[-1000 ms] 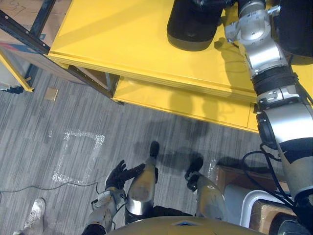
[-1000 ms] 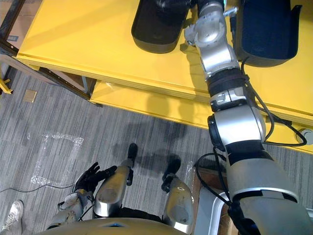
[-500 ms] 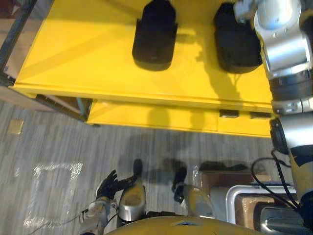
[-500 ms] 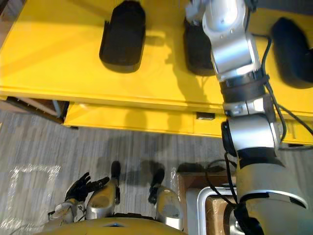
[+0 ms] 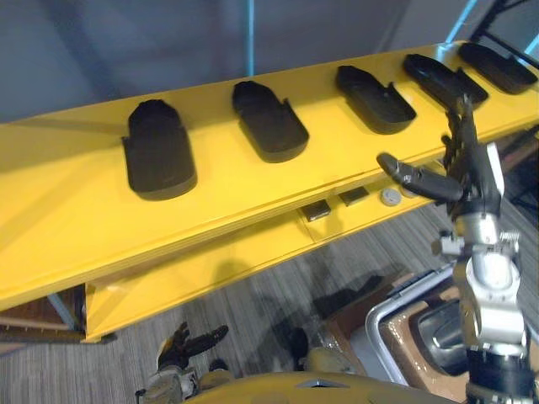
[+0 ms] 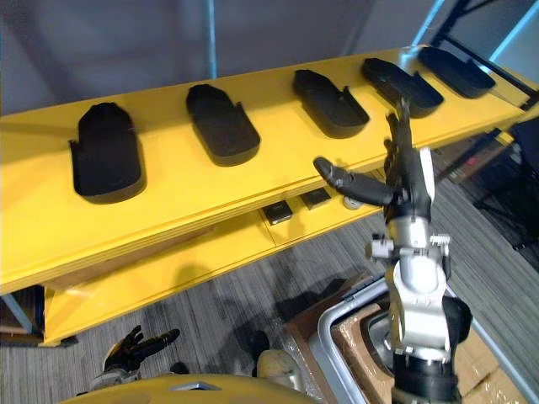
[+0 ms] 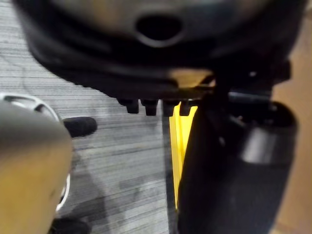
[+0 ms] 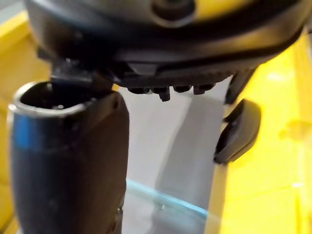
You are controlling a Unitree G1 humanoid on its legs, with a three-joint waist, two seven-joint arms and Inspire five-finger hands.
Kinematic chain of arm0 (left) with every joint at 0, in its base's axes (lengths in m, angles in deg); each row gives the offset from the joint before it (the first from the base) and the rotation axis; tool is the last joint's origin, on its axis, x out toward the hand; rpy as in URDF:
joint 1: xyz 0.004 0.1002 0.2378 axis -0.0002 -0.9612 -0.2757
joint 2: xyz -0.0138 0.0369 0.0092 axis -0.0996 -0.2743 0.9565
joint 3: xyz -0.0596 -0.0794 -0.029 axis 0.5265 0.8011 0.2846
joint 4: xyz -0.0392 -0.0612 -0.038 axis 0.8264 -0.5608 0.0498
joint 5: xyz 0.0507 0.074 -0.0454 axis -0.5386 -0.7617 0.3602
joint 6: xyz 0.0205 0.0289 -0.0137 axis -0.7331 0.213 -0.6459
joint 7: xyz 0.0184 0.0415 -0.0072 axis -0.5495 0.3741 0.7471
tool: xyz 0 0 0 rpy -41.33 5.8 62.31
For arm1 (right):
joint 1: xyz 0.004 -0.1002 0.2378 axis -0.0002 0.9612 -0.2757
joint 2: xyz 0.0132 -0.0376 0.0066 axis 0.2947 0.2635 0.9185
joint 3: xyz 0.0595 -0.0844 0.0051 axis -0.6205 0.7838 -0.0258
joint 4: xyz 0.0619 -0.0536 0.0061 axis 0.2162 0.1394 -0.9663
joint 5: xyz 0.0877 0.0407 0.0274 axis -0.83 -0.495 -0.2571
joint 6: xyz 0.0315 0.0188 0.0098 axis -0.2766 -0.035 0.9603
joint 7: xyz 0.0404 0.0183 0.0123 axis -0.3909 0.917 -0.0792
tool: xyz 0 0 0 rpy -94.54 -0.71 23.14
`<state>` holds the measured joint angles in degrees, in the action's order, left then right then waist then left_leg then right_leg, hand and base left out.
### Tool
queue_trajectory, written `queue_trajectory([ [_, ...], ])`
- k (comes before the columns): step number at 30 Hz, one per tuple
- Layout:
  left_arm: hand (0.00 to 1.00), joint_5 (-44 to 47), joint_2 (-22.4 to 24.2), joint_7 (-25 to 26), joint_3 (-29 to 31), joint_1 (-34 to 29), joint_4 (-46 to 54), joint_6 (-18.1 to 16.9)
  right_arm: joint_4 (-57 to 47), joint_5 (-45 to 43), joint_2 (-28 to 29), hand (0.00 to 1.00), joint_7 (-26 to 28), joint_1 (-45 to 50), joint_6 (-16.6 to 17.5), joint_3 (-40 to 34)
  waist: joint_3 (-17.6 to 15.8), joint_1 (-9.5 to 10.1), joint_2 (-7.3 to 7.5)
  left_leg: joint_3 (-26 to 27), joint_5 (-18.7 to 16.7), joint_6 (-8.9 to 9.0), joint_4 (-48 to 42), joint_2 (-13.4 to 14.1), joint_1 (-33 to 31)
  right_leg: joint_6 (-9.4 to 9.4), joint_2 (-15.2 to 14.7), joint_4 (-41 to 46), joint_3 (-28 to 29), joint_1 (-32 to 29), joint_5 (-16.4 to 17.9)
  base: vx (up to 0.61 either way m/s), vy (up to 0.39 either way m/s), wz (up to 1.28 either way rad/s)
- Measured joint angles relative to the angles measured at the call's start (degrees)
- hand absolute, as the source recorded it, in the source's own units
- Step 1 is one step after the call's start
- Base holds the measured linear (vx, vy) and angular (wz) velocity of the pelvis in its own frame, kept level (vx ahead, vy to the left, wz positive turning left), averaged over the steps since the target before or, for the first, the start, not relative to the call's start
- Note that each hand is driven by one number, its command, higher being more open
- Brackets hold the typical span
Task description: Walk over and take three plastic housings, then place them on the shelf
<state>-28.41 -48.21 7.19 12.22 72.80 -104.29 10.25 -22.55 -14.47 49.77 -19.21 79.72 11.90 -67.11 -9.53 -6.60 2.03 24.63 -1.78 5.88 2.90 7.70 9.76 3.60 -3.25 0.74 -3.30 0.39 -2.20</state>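
Housings: five black plastic housings [image 5: 269,120] lie in a row on the yellow shelf [image 5: 210,227]. They run from 9 o'clock up toward 1 o'clock in your head view. Each sits apart from its neighbours, probably so that one can be gripped alone.
Right hand: your right hand [image 5: 472,177] is at 2 o'clock, raised before the shelf's front edge. Its fingers [image 5: 461,126] are straight, the thumb spread wide, released and carrying nothing. That open pose suits a reach or a let-go.
Left hand: your left hand [image 6: 135,347] is at 7 o'clock, low, with relaxed fingers and nothing in it. It looks parked clear of the work.
Progress: you cannot tell which three housings are yours.
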Motion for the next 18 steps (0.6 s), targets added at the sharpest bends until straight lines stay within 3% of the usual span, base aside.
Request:
queue_trajectory([
  [3, 1.00, -2.2, 0.3, 0.0, 0.1, 0.3, -0.6, 0.0, 0.1, 0.6, 4.4, 1.00, -5.8, 3.9, 1.2, 0.0, 0.5, -0.53, -0.54, 3.1, -0.3, 0.33, 0.2, 0.0, 0.9, -0.20, 0.8, -0.2, 2.9, -0.9, -0.7, 0.00, 0.006, -0.50],
  [8, 1.00, -6.3, 0.7, -1.0, 1.8, -0.1, -2.2, 0.3, 1.1, 0.3, 12.8, 1.00, -14.8, 13.0, 5.1, -0.1, 1.1, -3.18, -0.82, 11.9, -2.0, 1.54, -0.1, 0.8, 4.3, -0.28, 2.8, -1.1, 10.2, -1.3, -2.3, -0.02, 0.003, -0.79],
  [14, 1.00, -6.1, 3.2, -1.9, 1.6, -0.2, -2.6, 1.1, 1.6, -5.4, 17.4, 1.00, -16.3, 25.6, 7.5, -4.1, 2.5, -6.85, -2.13, 18.9, -5.1, 2.55, -3.4, 2.0, 5.9, 0.17, 4.4, -1.9, 15.0, -1.3, -2.9, -0.02, -0.005, -0.55],
  [18, 1.00, -6.3, 4.4, -3.1, 0.3, -0.1, -1.4, 1.3, 3.6, -9.2, 20.3, 1.00, -16.9, 28.5, 9.6, -4.4, 3.4, -7.94, -2.25, 19.5, -5.9, 2.93, -4.9, 3.0, 5.8, 0.16, 4.7, -1.9, 14.9, -1.2, -3.0, -0.02, -0.034, -0.09],
])
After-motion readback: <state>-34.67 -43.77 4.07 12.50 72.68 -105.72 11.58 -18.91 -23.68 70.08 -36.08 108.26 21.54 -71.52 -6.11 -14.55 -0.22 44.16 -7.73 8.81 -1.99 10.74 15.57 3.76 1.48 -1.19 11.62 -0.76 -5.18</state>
